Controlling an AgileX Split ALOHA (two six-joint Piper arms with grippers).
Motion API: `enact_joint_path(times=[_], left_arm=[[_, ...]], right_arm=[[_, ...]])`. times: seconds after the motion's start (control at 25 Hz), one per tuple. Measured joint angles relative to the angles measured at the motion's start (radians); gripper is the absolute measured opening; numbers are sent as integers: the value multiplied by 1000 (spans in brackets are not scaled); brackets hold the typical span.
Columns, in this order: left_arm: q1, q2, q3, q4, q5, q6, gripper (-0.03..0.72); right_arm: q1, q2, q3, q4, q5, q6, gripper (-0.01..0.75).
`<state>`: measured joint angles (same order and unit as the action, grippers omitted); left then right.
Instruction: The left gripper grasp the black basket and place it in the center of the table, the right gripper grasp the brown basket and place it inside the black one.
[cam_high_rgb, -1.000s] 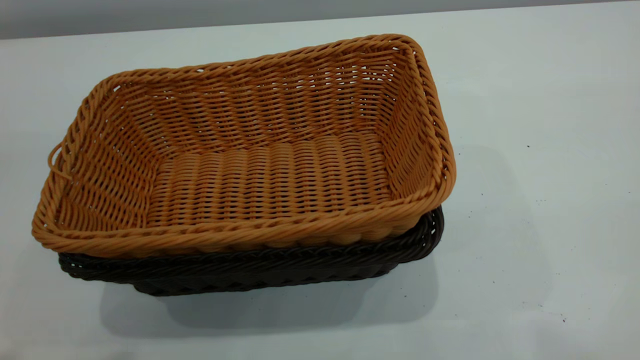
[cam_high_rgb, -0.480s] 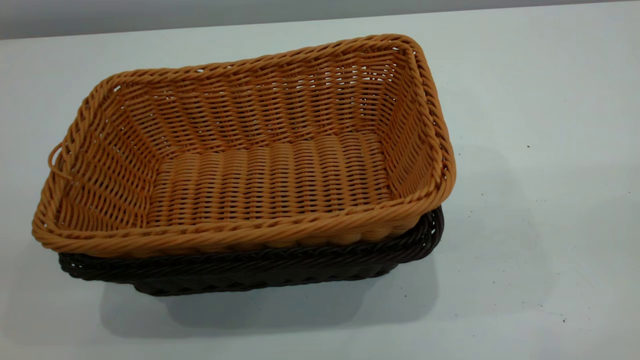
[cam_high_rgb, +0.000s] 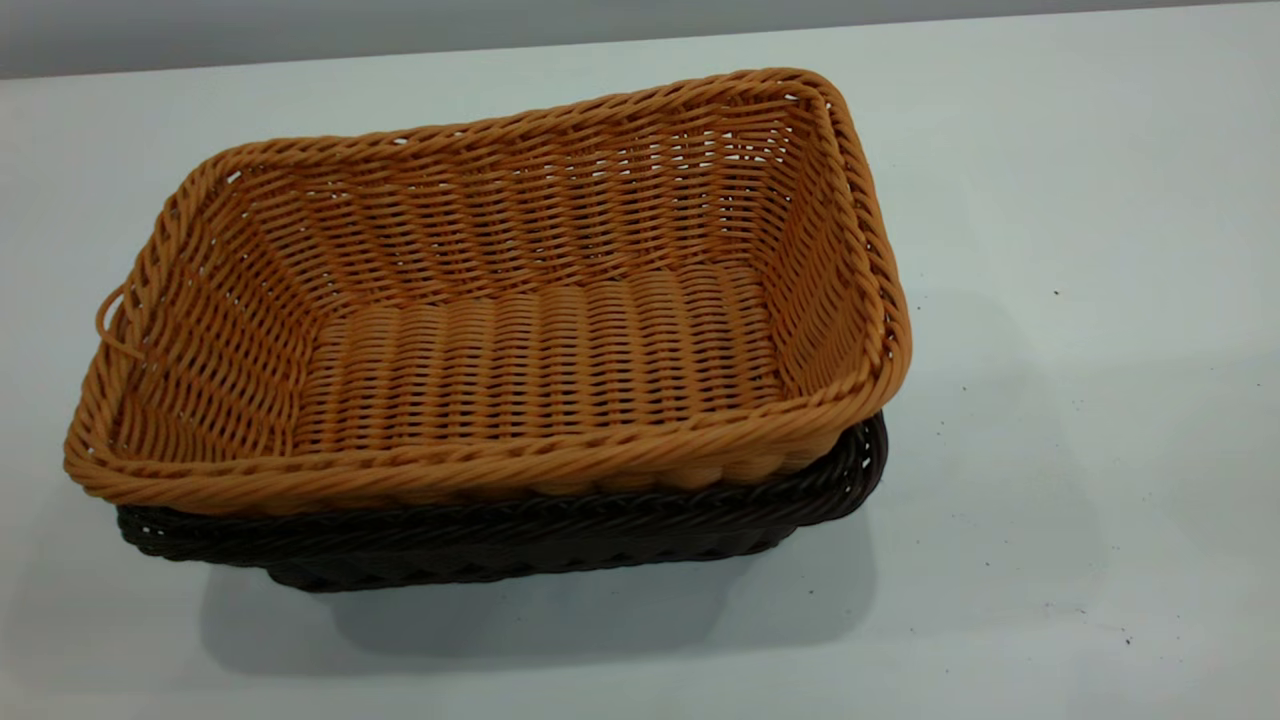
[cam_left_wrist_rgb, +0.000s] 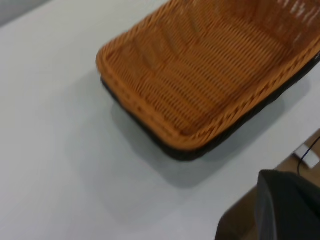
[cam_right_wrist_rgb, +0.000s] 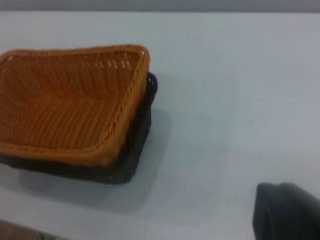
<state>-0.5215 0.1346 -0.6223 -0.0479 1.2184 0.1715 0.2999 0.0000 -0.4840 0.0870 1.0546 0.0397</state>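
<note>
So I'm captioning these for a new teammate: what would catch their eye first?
The brown basket, nested inside the black basket at mid-table, so only the dark rim and lower wall peek out beneath it. Around them the white table shows only small dark specks, and no gripper touches either basket.

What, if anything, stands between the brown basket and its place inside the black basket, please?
Nothing visible does. The brown basket already sits nested inside the black basket, whose dark rim shows below it along the near side. Only bare white table surrounds the pair. Neither end effector touches them.
</note>
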Motion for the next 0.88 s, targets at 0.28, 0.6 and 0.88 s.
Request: enact_joint_path(times=[0.28,0.6,0.88], left_arm=[[0,-37,122,-48,-87,-35,-1],[0,-80,173,-78,-146,-39,-1],[0,-80,172,-76,-139,-39,-1]], right_arm=[[0,0,0,-55,-1,-2,0],[0,0,0,-55,0,-5,0],[0,0,-1,-55,2,-5,0]])
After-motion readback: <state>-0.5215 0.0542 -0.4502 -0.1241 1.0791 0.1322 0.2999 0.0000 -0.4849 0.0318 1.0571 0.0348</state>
